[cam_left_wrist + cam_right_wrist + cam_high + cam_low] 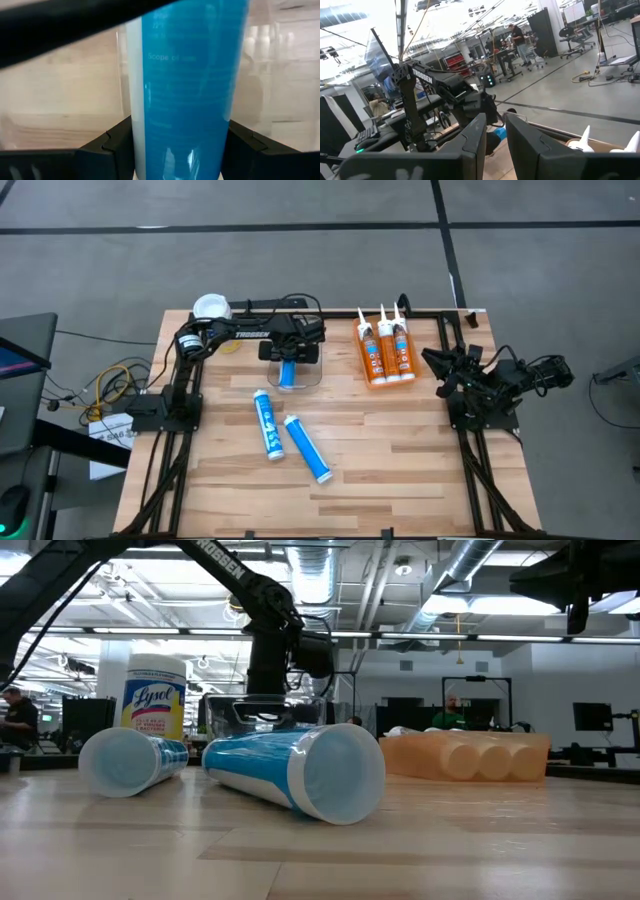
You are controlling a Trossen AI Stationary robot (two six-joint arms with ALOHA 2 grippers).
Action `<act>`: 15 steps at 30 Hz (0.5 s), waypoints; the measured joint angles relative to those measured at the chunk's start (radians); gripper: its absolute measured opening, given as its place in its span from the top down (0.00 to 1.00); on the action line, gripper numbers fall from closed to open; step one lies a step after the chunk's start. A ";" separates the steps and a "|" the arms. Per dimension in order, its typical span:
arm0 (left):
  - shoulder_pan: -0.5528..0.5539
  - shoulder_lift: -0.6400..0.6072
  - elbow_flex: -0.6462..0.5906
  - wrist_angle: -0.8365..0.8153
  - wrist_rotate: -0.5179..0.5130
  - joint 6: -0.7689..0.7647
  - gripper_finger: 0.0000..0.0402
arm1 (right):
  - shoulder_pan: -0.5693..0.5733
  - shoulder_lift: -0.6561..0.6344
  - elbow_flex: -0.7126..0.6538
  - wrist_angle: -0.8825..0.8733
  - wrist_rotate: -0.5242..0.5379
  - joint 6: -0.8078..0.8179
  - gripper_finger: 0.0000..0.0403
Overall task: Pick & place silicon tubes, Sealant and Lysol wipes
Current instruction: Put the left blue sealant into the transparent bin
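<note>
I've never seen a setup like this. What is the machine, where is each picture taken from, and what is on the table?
Two dark robot arms work at a wooden table. One picture looks straight down, one looks level across the tabletop, and one comes from a camera on each arm's wrist. The left end effector is closed on a blue and white tube, holding it in a clear container. Two more blue tubes lie loose on the wood. Three orange sealant tubes lie side by side, and the Lysol wipes stand at the back. The right end effector waits at the table's right side, open.
</note>
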 joint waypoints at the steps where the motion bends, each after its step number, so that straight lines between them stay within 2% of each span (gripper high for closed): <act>1: 0.000 0.002 0.000 0.002 0.000 0.000 0.50 | 0.000 0.000 0.000 0.000 0.000 0.000 0.84; 4: 0.000 0.008 0.000 0.008 0.005 0.002 0.49 | 0.000 0.000 0.000 0.000 0.000 0.000 0.84; 10: 0.000 0.010 0.000 0.019 0.006 0.012 0.24 | 0.000 0.000 0.000 0.000 0.000 0.000 0.84; 15: 0.000 0.010 0.000 0.019 0.011 0.016 0.17 | 0.000 0.000 0.000 0.000 0.000 0.000 0.84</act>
